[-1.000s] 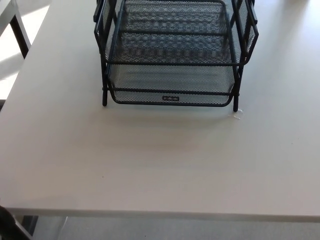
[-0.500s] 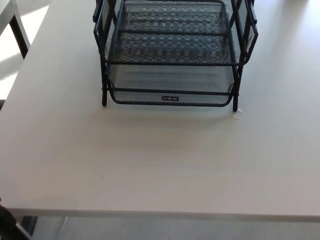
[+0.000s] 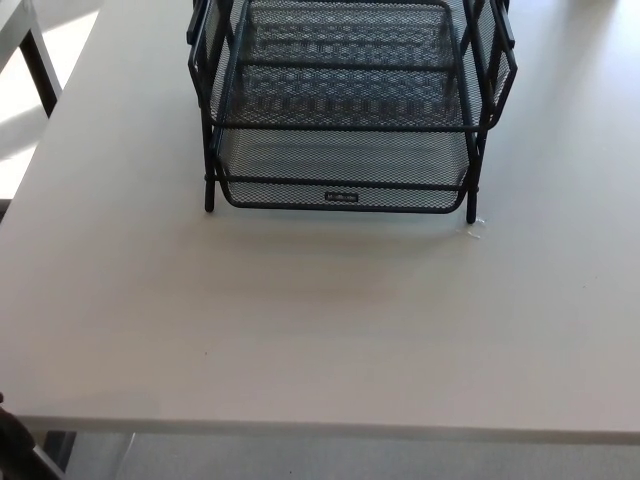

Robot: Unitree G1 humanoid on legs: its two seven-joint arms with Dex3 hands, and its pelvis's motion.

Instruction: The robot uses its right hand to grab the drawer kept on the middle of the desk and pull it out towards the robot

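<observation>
Black mesh drawer (image 3: pixel 344 190) (lowest tier of stacked rack (image 3: pixel 350 70)) on pale desk (image 3: pixel 300 330).

Black wire-mesh drawer (image 3: pixel 345 165) sits upright in its stacked rack, mid-desk, far side

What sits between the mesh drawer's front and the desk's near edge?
Nothing: in the head view, bare desk runs from the drawer front to the near edge. Neither hand shows.

Office setting: black wire-mesh stacking tray rack (image 3: pixel 345 110) on plain pale table (image 3: pixel 300 320); second table leg (image 3: pixel 38 65) far left.
</observation>
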